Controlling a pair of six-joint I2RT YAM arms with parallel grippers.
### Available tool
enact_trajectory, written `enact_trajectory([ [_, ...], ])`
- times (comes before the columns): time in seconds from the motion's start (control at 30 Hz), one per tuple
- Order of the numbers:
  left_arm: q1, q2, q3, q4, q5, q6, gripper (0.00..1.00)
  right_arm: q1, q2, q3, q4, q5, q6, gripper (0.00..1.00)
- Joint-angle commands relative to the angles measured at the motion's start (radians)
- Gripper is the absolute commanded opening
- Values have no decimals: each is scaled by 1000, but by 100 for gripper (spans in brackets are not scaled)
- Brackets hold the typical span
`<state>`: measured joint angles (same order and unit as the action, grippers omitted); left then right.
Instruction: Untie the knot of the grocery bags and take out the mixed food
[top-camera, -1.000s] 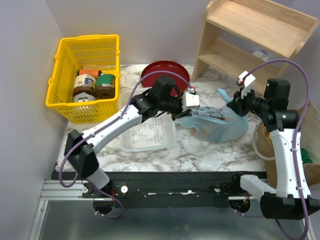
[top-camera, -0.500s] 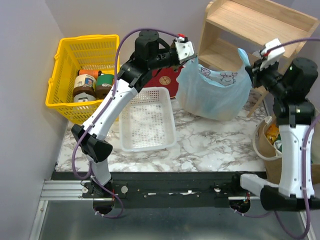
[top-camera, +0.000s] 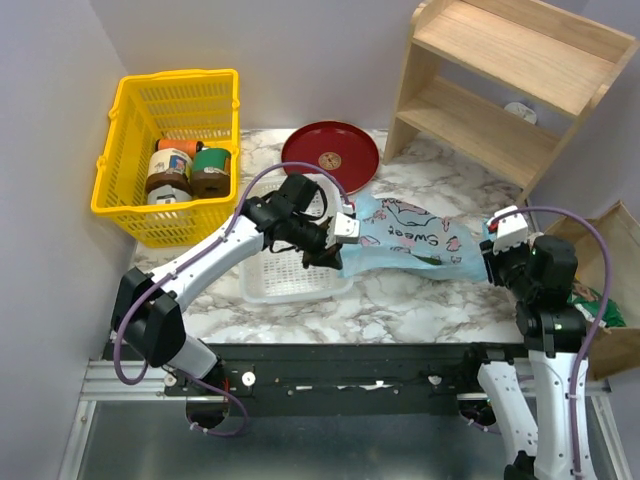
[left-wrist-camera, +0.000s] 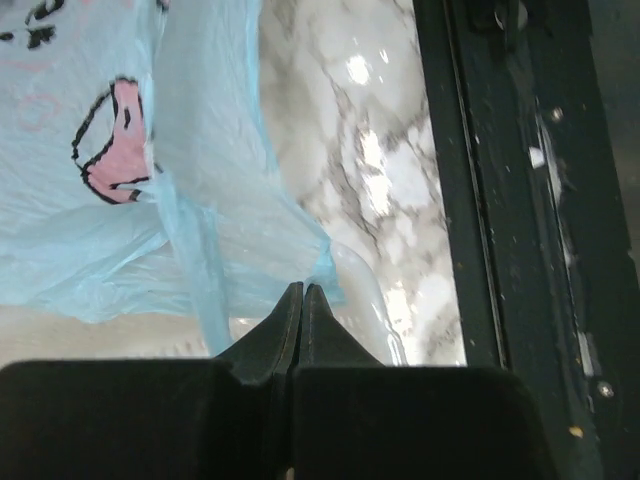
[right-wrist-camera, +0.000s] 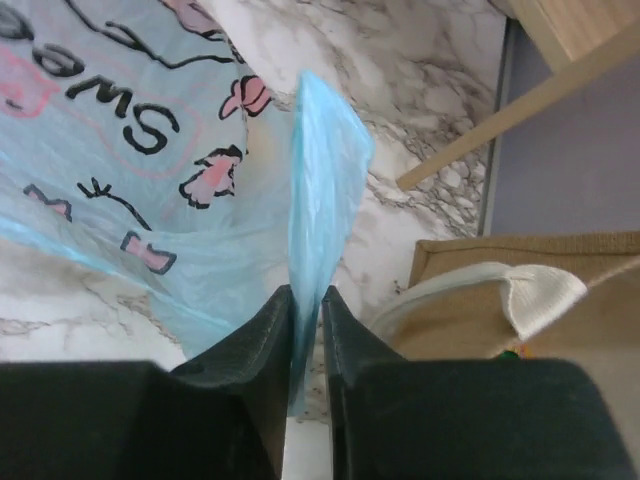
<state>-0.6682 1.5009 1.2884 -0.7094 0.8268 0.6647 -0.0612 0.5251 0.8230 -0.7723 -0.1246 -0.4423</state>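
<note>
The light-blue plastic bag (top-camera: 410, 243) with pink and dark print lies stretched flat over the marble table between my two grippers. My left gripper (top-camera: 338, 257) is shut on the bag's left corner, over the edge of a white basket; in the left wrist view the jaws (left-wrist-camera: 302, 288) meet on the thin plastic (left-wrist-camera: 200, 190). My right gripper (top-camera: 488, 262) is partly open around the bag's right end; in the right wrist view the jaws are around a folded blue strip (right-wrist-camera: 325, 170). The brown paper bag (top-camera: 607, 335) stands at the right edge, something green (top-camera: 603, 307) showing inside. Other food is hidden.
A white mesh basket (top-camera: 285, 280) sits under the left arm. A yellow basket (top-camera: 130, 160) with jars stands at the back left, a red plate (top-camera: 330, 152) behind the bag, a wooden shelf (top-camera: 500, 80) at the back right. The paper bag's rope handle (right-wrist-camera: 520, 292) is near my right gripper.
Both arms held the blue bag high half a second ago. They have come down and toward the front, and the bag now lies stretched flat over the table.
</note>
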Motion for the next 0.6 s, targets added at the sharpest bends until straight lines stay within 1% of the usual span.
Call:
enact_trajectory([
  [0.0, -1, -73, -6, -19, -18, 41, 0, -5, 50, 187, -114, -92, -34, 54],
  [0.03, -2, -65, 0, -10, -17, 29, 0, -5, 108, 249, -148, -283, -54, 59],
  [0.07, -4, -58, 15, 19, -11, -12, 0, -3, 128, 298, -169, -356, -58, 70],
  [0.1, -4, -44, 26, 37, -6, -31, 0, -3, 148, 377, -177, -413, -40, 72],
  [0.13, -4, -36, 35, 56, -2, -55, 0, -3, 194, 408, -179, -502, -35, 73],
  [0.17, -5, -31, 46, 104, 3, -86, 0, -2, 220, 436, -188, -544, -39, 74],
  [0.2, -4, -18, 69, 134, 9, -164, 0, 1, 254, 467, -230, -581, -80, 72],
  [0.23, -4, -11, 84, 163, 12, -201, 0, 15, 281, 500, -251, -622, -101, 69],
  [0.27, -5, -7, 100, 206, 17, -227, 0, 23, 332, 508, -265, -635, -119, 62],
  [0.33, -5, 10, 144, 234, 32, -287, 0, 59, 366, 519, -286, -644, -183, 54],
  [0.37, -4, 16, 156, 254, 34, -307, 0, 82, 392, 525, -288, -642, -202, 42],
  [0.4, -5, 27, 176, 261, 37, -321, 0, 104, 403, 527, -283, -639, -226, 34],
  [0.43, -5, 31, 183, 263, 40, -335, 0, 157, 421, 528, -282, -627, -237, 28],
  [0.47, -5, 33, 187, 268, 40, -338, 0, 182, 437, 522, -283, -623, -248, 15],
  [0.5, -5, 32, 186, 269, 38, -340, 0, 208, 470, 516, -286, -618, -277, 10],
  [0.53, -7, 28, 183, 274, 35, -344, 0, 263, 484, 507, -283, -598, -288, 5],
  [0.57, -5, 28, 180, 283, 34, -353, 0, 290, 493, 495, -272, -587, -295, 3],
])
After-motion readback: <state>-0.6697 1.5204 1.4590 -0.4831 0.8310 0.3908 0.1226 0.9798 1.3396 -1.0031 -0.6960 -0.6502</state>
